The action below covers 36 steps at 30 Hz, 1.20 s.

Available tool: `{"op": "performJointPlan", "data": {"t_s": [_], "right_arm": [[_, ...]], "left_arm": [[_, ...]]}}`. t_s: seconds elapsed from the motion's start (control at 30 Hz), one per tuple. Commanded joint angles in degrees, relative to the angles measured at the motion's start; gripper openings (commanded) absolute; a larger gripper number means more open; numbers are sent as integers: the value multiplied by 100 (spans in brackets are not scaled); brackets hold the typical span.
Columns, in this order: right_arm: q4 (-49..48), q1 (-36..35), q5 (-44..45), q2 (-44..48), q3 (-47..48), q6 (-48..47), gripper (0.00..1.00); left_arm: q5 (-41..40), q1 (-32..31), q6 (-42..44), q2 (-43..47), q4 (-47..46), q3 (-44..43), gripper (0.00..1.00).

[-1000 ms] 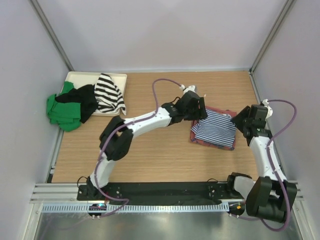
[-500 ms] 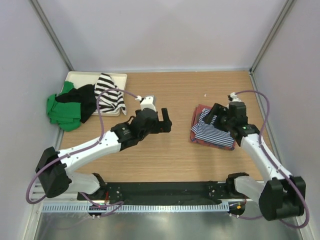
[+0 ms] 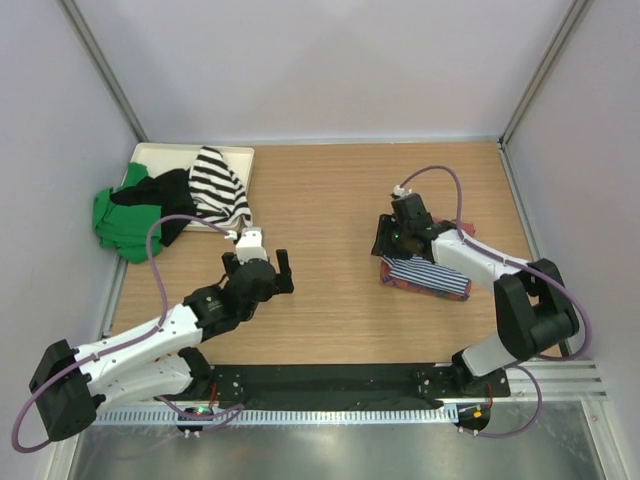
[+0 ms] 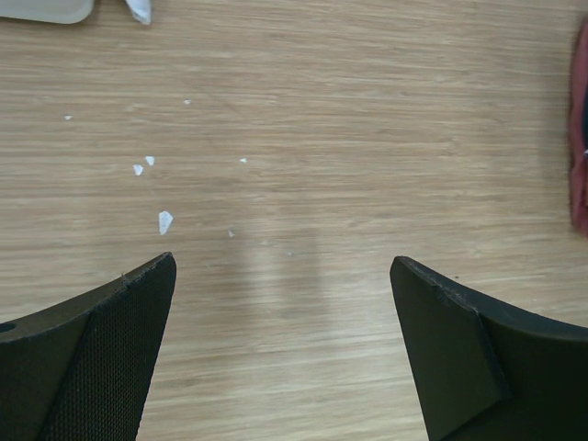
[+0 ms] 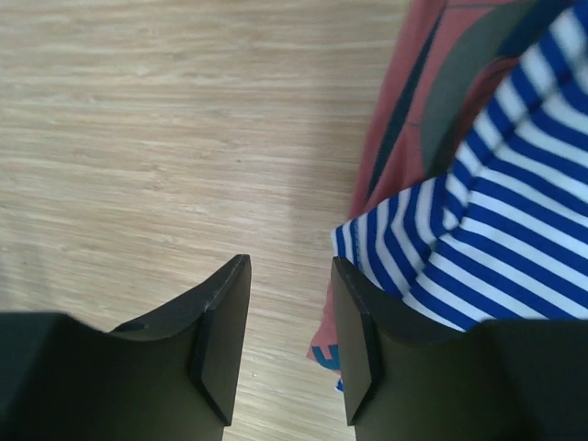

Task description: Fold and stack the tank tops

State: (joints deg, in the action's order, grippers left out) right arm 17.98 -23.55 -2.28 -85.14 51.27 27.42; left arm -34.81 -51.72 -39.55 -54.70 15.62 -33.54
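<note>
The navy-and-white striped tank top (image 5: 496, 239) lies folded on the brick-red tank top (image 5: 412, 179) near the right edge of the worktop (image 3: 330, 200). The right pincer (image 5: 289, 276) stands at the stack's left edge, partly open, with bare wood showing between its fingers and nothing held. The left pincer (image 4: 280, 266) hangs wide open and empty over the worktop's middle. At the far left corner a tray (image 3: 150, 152) holds green (image 3: 120, 220), black (image 3: 170, 195) and black-and-white striped cloth (image 3: 218, 185).

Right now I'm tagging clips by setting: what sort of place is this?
Likely a robotics lab cell: left arm and right arm bolted to a wooden table, plain white walls around it, tank tops piled on a tray.
</note>
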Motion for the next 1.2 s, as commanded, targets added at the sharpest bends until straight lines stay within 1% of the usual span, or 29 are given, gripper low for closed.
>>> {"op": "performJointPlan", "data": {"t_s": [0.0, 0.13, 0.27, 0.37, 0.47, 0.5, 0.53, 0.6, 0.63, 0.7, 0.73, 0.77, 0.8, 0.83, 0.87, 0.93, 0.97, 1.0, 1.03, 1.07, 1.13, 1.17], "right_arm": [[-146, -176, -168, -248, 349, -70, 45], [126, -185, 202, -590, 410, 9, 44], [557, -176, 1185, -915, 454, -43, 43], [725, -18, 1406, -1030, 420, -140, 42], [742, 367, 1467, -891, 245, -237, 41], [760, 508, 1476, -707, 191, -307, 41], [795, 857, 1485, -618, 139, -351, 41], [821, 1185, 1547, -381, -37, -308, 41], [717, 1282, 1495, -137, -116, -255, 41], [742, 1257, 1398, 102, -178, -228, 42], [586, 1230, 1267, 390, -222, -263, 46], [506, 1117, 1170, 550, -327, -324, 57], [453, 1046, 1108, 708, -389, -360, 63], [322, 967, 1099, 1119, -450, -412, 72], [251, 853, 1133, 1332, -616, -482, 76], [-55, 476, 1562, 1832, -854, -466, 84], [-179, 352, 1773, 2365, -1133, -352, 93], [-294, 134, 1871, 2640, -1293, -221, 99], [-565, 44, 1863, 2887, -1451, -220, 100], [-628, -35, 1933, 3377, -1670, -185, 100], [-803, -211, 2109, 3871, -2048, -53, 100], [-874, -237, 2101, 4283, -2181, -35, 100]], "left_arm": [[-588, 22, 184, 179, -480, 207, 100], [-598, 22, 351, 188, -700, 348, 100], [-633, 22, 430, 56, -858, 453, 100], [-641, 31, 492, -41, -885, 401, 100], [-659, 31, 545, -67, -929, 401, 100], [-676, 22, 545, -41, -911, 418, 100], [-703, 31, 554, -15, -920, 427, 100], [-782, 31, 615, 47, -920, 471, 100], [-808, 31, 650, 125, -920, 506, 99], [-904, 40, 650, 196, -885, 541, 100], [-922, 40, 633, 240, -850, 559, 100], [-931, 40, 589, 327, -798, 594, 100], [-923, 40, 519, 389, -754, 620, 100], [-897, 48, 501, 451, -736, 681, 100], [-879, 48, 484, 564, -727, 699, 100], [-852, 48, 448, 662, -639, 717, 100], [-835, 48, 457, 732, -578, 726, 100], [-826, 40, 474, 750, -569, 726, 100], [-791, 40, 501, 767, -534, 700, 100], [-747, 40, 501, 759, -403, 682, 100], [-555, 48, 536, 741, -279, 621, 100], [-519, 40, 545, 724, -148, 594, 100]]}}
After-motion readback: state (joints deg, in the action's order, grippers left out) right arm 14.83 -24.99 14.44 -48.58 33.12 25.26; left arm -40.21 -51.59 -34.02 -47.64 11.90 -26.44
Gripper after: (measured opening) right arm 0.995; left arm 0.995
